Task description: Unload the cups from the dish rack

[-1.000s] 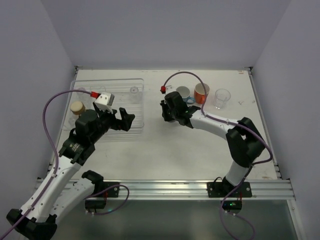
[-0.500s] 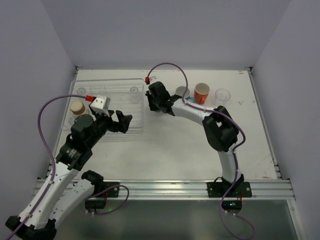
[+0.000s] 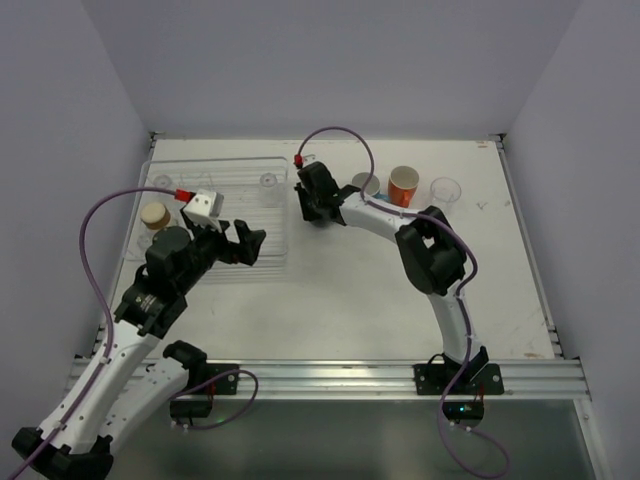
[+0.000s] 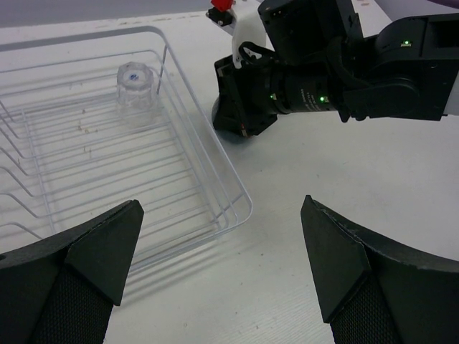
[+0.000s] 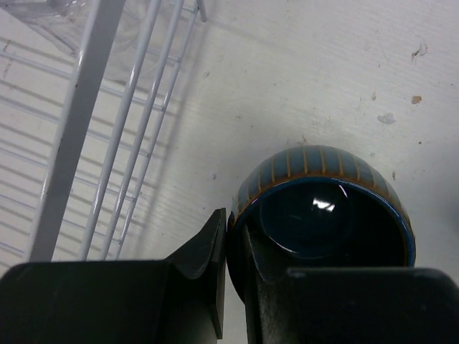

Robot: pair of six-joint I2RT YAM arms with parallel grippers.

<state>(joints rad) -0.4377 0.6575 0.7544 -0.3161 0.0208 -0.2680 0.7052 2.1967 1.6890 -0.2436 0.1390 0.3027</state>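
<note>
Cups sit in two groups in the overhead view. Inside the dish rack (image 3: 235,175) are a tan cup (image 3: 154,213) at the left side and a clear plastic cup (image 3: 268,184) near the far right corner. On the table to the right stand an orange mug (image 3: 403,186), a pale mug (image 3: 366,185) partly hidden by the arm, and a second clear cup (image 3: 445,190). The right gripper (image 3: 303,207) is just outside the rack's right wall. The left gripper (image 3: 247,243) hangs over the rack's near right corner.

From the left wrist, both left fingers are spread wide with nothing between them. The clear plastic cup (image 4: 135,86) stands upside down, ahead and to the left, but the right arm is the nearer one to it. The dish rack (image 4: 240,197) is otherwise bare here.

From the right wrist, the right gripper (image 5: 228,244) is clenched on the rim of a dark-blue cup (image 5: 330,215), one finger inside and one outside. The cup is mouth-up and empty, just beside the rack's wires (image 5: 107,107). Whether it touches the table is unclear. Setting it down likely means staying about here, beside the rack.
</note>
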